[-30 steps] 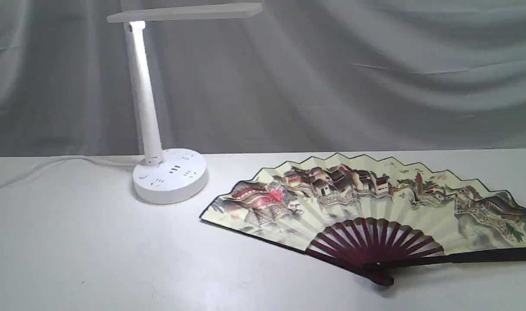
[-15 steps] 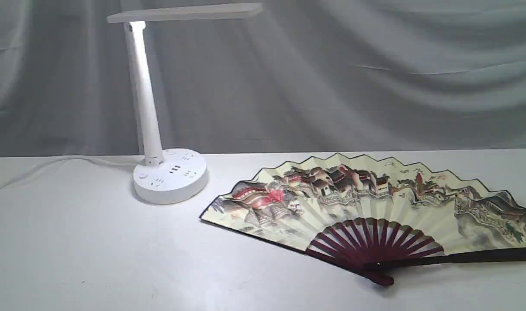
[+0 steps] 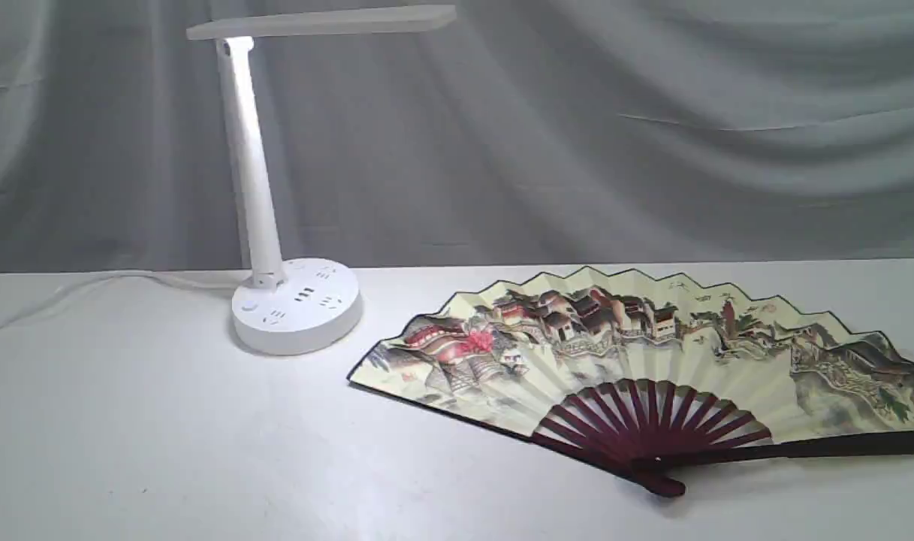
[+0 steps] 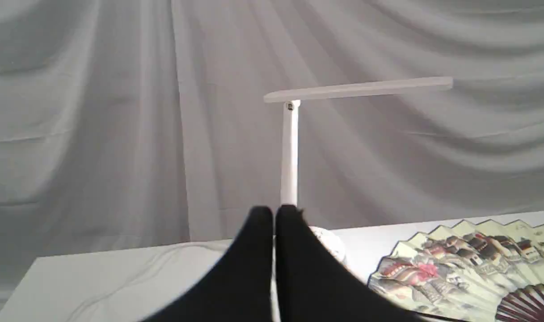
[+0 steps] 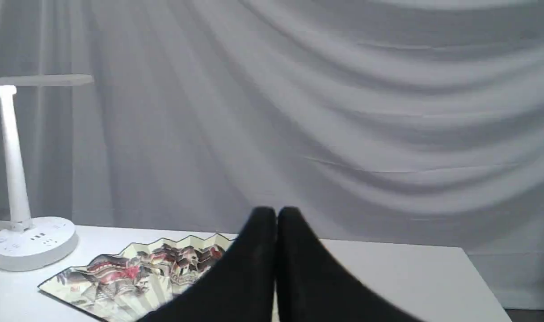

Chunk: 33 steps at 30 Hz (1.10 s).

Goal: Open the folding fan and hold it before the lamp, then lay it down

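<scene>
Exterior: the fan lies fully open and flat on the counter, at 4 o'clock from the lamp. The task looks finished.
Left wrist: the left hand is pressed closed and empty.
Right wrist: the right hand is likewise closed and empty.

Wht flat table w/ matte top, grey cloth bkdrop hung behind, soft diag folds
</scene>
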Each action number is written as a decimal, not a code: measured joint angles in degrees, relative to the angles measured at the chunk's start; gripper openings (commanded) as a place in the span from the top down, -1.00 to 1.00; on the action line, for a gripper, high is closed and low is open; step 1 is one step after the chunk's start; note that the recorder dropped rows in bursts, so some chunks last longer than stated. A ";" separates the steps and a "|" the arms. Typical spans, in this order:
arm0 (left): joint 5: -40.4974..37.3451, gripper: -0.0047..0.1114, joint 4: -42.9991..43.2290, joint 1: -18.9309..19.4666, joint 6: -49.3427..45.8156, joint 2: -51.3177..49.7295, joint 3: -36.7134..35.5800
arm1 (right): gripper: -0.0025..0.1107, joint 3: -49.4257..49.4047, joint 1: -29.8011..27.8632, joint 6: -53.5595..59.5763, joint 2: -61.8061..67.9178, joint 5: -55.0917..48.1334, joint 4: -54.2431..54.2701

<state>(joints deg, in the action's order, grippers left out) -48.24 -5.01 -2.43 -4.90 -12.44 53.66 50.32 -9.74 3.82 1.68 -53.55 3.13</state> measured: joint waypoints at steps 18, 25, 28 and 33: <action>-5.50 0.92 1.71 0.00 6.27 12.42 -2.68 | 0.96 -10.35 0.00 0.50 -1.59 6.06 -0.31; 1.46 0.92 9.30 0.00 11.29 12.42 -14.13 | 0.96 -18.03 0.00 0.50 -1.59 11.44 -0.44; 6.53 0.92 10.97 0.00 11.55 12.31 -20.42 | 0.96 -20.96 0.00 0.50 -1.59 14.18 -1.38; 14.83 0.92 11.46 0.00 11.67 12.18 -28.95 | 0.96 -24.73 0.00 0.39 -1.49 14.93 -1.44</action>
<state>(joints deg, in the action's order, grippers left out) -33.40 6.45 -2.43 6.77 -0.27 24.71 25.59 -9.74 4.22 0.18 -38.62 1.69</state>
